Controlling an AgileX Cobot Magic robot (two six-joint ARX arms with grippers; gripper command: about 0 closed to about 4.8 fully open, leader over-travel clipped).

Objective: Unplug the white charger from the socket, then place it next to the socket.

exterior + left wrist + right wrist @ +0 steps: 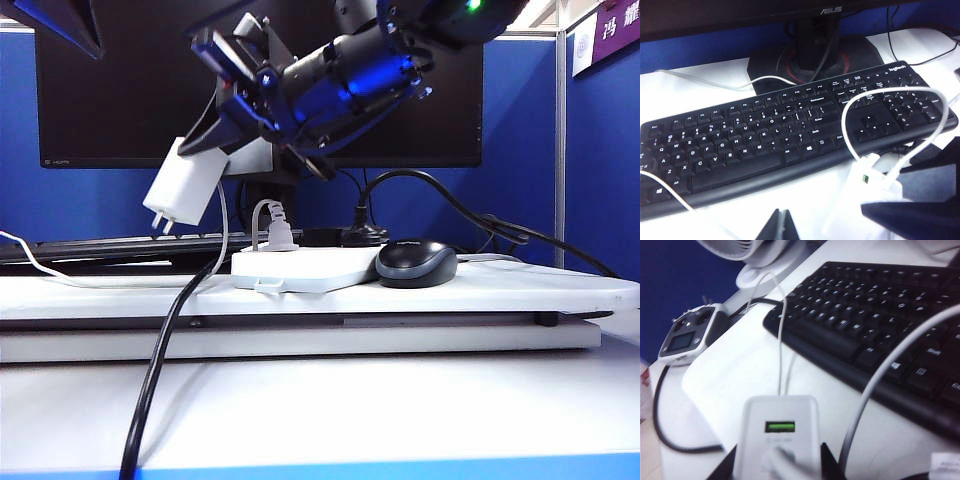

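The white charger [183,190] hangs tilted in the air, up and to the left of the socket [300,268], with its prongs pointing down and clear of it. My right gripper [215,140] reaches across from the upper right and is shut on the charger's top. In the right wrist view the charger [780,412] with its green port sits between the right gripper's [778,450] dark fingers. Its thin white cable [890,95] loops over the keyboard. A smaller rounded plug [277,232] stands in the socket. My left gripper [781,225] hovers shut and empty over the white board in front of the keyboard.
A dark grey mouse [417,262] touches the socket's right end. The black keyboard [790,135] and the monitor stand [815,55] lie behind. A thick black cable [160,370] hangs down off the raised white board [560,290]. A small remote-like device [687,337] sits at the desk's edge.
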